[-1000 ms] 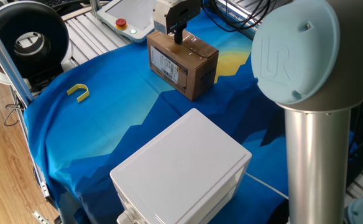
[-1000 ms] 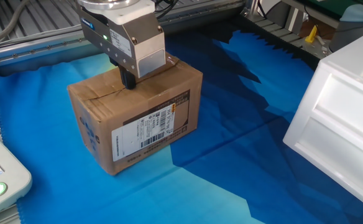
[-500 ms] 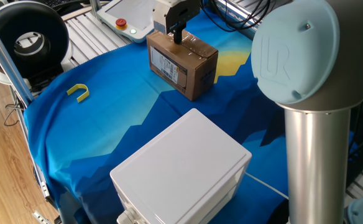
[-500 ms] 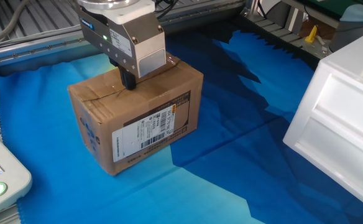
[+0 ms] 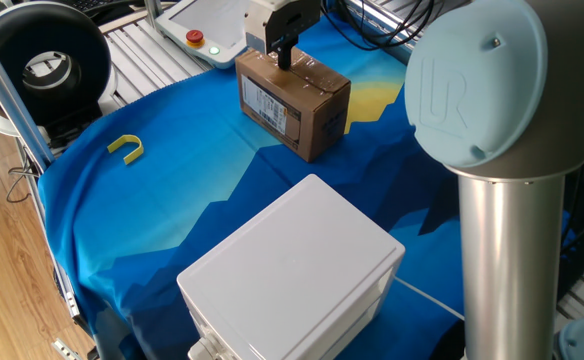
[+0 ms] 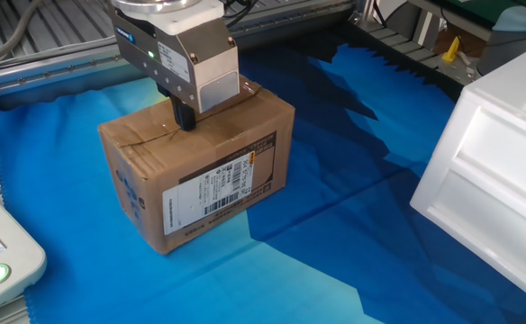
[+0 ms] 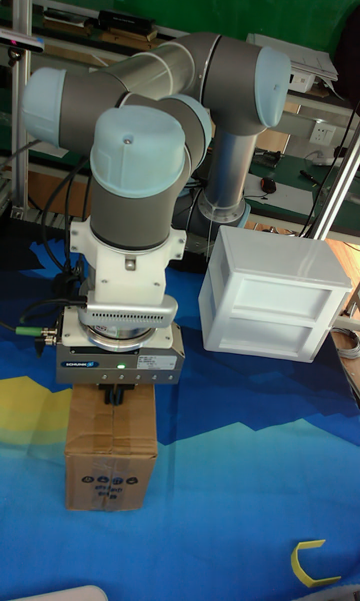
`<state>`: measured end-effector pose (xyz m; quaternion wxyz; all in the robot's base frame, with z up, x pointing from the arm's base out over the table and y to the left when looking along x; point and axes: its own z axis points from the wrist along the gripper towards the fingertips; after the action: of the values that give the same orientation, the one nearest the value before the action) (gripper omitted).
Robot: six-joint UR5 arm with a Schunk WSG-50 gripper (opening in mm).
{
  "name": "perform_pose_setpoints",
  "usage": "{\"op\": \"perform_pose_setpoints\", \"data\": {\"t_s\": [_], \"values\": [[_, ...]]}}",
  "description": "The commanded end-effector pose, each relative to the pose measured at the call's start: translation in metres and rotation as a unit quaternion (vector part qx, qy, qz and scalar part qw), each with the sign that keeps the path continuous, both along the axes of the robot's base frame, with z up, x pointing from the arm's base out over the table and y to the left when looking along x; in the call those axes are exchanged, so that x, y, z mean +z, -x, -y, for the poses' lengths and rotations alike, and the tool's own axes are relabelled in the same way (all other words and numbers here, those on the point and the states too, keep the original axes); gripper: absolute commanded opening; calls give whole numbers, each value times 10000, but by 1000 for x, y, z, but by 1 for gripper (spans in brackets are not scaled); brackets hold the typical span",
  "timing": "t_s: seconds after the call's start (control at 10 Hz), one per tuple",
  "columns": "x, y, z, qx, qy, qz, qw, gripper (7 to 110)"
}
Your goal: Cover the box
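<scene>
The box (image 6: 200, 180) is a small brown cardboard carton with a white barcode label on its side, standing on the blue cloth; it also shows as the box (image 5: 292, 105) and the box (image 7: 110, 456). Its top flaps lie flat and closed. My gripper (image 6: 186, 119) stands straight above it, black fingers together, tips pressing on the top near the flap seam. The same gripper (image 5: 286, 58) and gripper (image 7: 115, 397) appear in the other views, holding nothing.
A large white plastic box (image 5: 292, 275) sits near the cloth's front edge. A yellow U-shaped piece (image 5: 126, 148) lies to the left. A pendant with a red button (image 5: 200, 30) rests behind the carton. My arm's grey column (image 5: 507, 260) stands at the right.
</scene>
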<state>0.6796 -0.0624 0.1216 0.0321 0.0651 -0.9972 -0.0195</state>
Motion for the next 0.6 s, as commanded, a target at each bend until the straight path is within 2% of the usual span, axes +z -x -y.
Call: {"op": "perform_pose_setpoints", "data": {"t_s": [0.0,0.5], "values": [[1,-2,-3,-17,-67,34,10000,7],[2,-3,-2,-3,-68,57,10000,7]]}}
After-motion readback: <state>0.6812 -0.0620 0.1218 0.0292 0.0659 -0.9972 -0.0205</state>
